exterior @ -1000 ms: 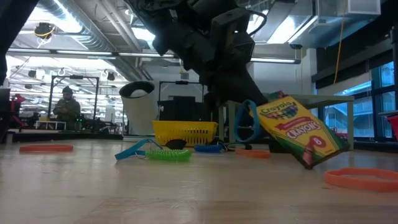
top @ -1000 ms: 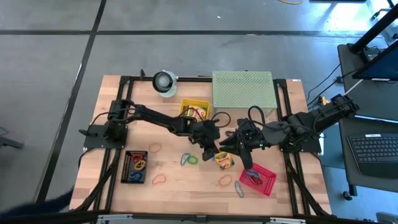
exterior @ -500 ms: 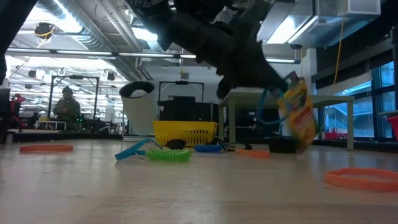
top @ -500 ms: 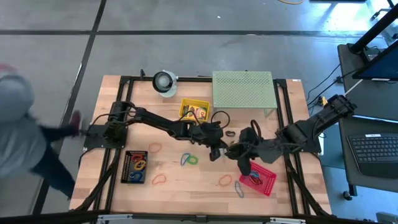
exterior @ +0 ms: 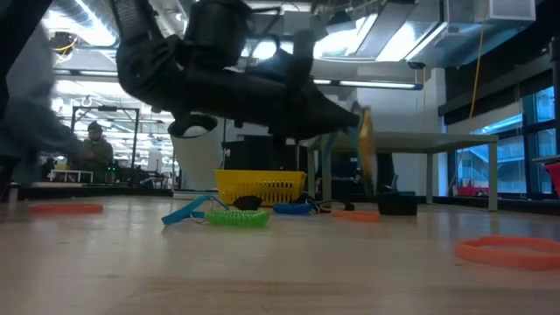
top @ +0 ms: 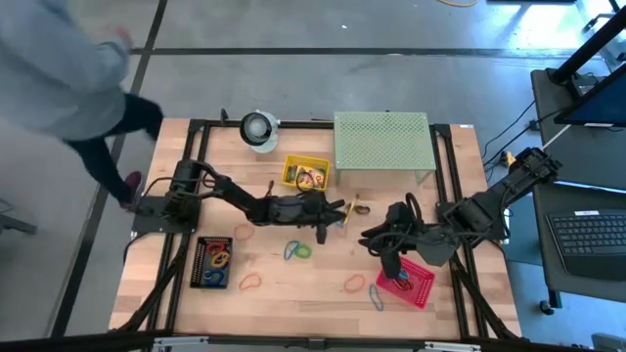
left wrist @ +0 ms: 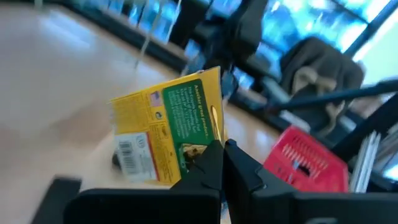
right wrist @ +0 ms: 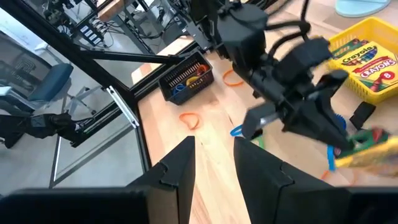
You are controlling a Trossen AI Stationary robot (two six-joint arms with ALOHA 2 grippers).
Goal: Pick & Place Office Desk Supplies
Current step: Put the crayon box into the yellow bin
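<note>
"CRAYOLA CRAYONS 8" on box (right wrist: 372, 65) in yellow basket (top: 306, 173) | left hand (left wrist: 221, 163) pinching yellow-green crayon box (left wrist: 171, 127) above bench (top: 274, 279) | right hand (right wrist: 214, 158) spread, holding nothing

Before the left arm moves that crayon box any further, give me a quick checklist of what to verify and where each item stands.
1. Left gripper shut on the flat yellow-and-green crayon box: ok, pinched at one edge.
2. Box clear of the wooden table: ok, the low view shows it hanging above the surface.
3. Yellow mesh basket has room: cannot tell; a crayon box already lies in it.
4. Right gripper out of the way: ok, empty and open, near the red mesh basket.
5. Person off the table: ok, at the far left corner, outside the frame.
</note>
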